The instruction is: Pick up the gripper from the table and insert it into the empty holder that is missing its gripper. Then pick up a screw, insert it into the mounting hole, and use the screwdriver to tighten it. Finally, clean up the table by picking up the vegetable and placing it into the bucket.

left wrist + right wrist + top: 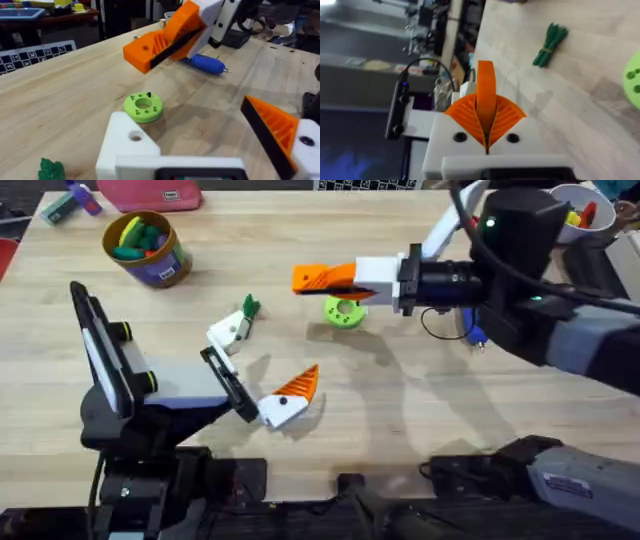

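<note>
My right tool (330, 278) is clamped shut on the gripper (486, 85). The loose orange wedge stands pinched between its two orange pads and is carried clear of the surface (420, 430), near the middle. So I judge the pick-up done and the insertion not yet made.

At about 8 o'clock from that tool sits the holder (232, 330), the bare white block on my left arm. Its mounting hole is open and no orange wedge is in it. My left tool (258, 370) is spread wide. Its other jaw, the twin block (285, 405), carries its orange wedge.

Everything after the pick-up is left to do: seat the wedge, then screw, tighten and tidy.

- **The screwdriver** (206, 64) lies untouched on the surface at roughly 4 o'clock from the right tool, partly under that arm.
- **The green disc** (345, 310) lies just at 6 o'clock of the tool. A small dark pin (148, 94) stands on it. It may be a screw, though I cannot be sure.
- **The vegetable** (250, 307) lies on the surface at 8 o'clock, just beside the holder.
- **The bucket** (145, 245) stands well apart at 10 o'clock, with toys inside.

By my count there is one loose gripper, one empty holder, one fitted twin, one screwdriver, one vegetable, one bucket, one disc and one possible screw.
</note>
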`<state>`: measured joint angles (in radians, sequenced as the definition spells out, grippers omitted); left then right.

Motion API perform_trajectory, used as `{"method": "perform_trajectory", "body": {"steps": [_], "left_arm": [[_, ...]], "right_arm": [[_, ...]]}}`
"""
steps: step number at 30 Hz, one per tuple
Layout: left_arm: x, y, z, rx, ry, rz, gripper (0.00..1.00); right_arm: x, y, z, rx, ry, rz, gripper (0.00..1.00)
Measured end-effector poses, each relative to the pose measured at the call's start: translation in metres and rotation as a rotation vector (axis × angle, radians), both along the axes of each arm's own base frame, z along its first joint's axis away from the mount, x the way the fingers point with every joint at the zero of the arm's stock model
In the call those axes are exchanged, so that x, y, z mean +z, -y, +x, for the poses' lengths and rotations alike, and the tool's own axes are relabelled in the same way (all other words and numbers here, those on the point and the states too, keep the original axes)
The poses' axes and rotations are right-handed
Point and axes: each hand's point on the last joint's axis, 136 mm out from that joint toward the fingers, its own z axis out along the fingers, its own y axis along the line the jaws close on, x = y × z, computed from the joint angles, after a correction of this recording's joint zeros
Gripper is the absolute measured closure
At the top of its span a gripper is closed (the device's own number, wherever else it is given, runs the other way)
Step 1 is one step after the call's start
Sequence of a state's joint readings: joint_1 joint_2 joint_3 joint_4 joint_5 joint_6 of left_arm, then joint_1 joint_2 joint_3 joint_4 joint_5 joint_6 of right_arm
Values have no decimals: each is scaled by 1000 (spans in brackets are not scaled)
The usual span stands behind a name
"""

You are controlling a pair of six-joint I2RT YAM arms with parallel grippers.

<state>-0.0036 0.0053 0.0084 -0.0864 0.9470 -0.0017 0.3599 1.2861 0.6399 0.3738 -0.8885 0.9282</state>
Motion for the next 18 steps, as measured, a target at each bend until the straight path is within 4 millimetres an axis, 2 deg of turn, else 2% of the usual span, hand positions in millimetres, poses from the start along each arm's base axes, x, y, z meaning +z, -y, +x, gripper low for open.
{"method": "perform_trajectory", "body": {"steps": [7, 15, 18], "left_arm": [[0, 0, 0, 0, 0, 0, 15], [0, 0, 0, 0, 0, 0, 15], [0, 0, 0, 0, 0, 0, 16]], "right_arm": [[-21, -8, -8, 189, -86, 83, 991], [-39, -10, -27, 391, -166, 155, 991], [-41, -11, -28, 460, -206, 179, 991]]}}
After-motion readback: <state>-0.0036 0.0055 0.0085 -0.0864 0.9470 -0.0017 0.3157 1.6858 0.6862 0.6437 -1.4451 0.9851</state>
